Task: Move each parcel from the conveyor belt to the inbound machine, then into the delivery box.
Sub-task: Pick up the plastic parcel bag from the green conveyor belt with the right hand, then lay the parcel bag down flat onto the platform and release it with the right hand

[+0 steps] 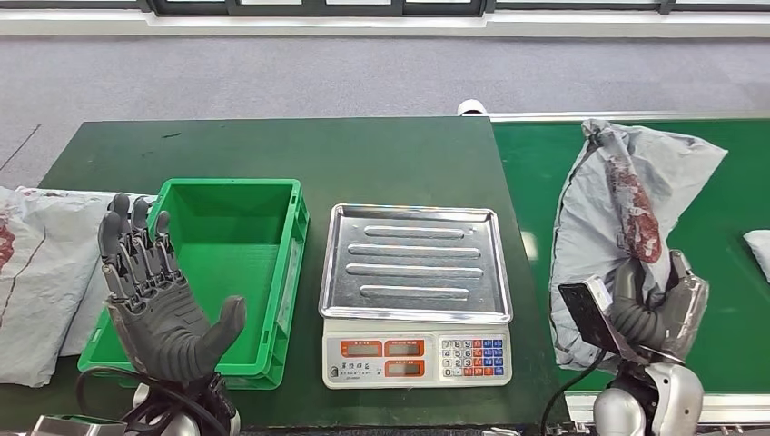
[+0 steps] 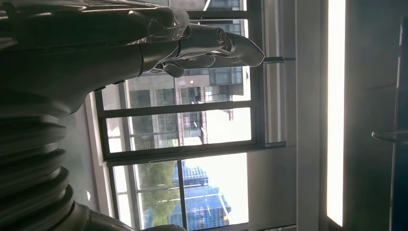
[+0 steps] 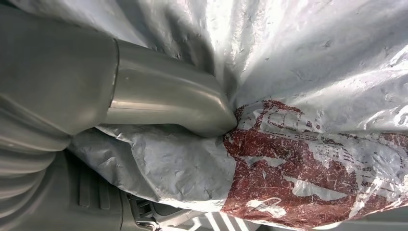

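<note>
Your right robot hand [image 1: 656,304] pinches the near end of the grey poly mailer parcel [image 1: 626,204] held up above the green conveyor belt [image 1: 726,191]; the thumb [image 3: 168,98] presses into the film. Your left robot hand [image 1: 154,295] stands spread and holds nothing, above the green crate [image 1: 231,236]. The slack bag could slip or drag on the belt edge. The weighing scale [image 1: 413,272] just beside offers an open tray.

Head view high, facing down over table [image 1: 272,145], right wrist view close against parcel [image 3: 312,96] both share, left wrist view seemingly window-facing
</note>
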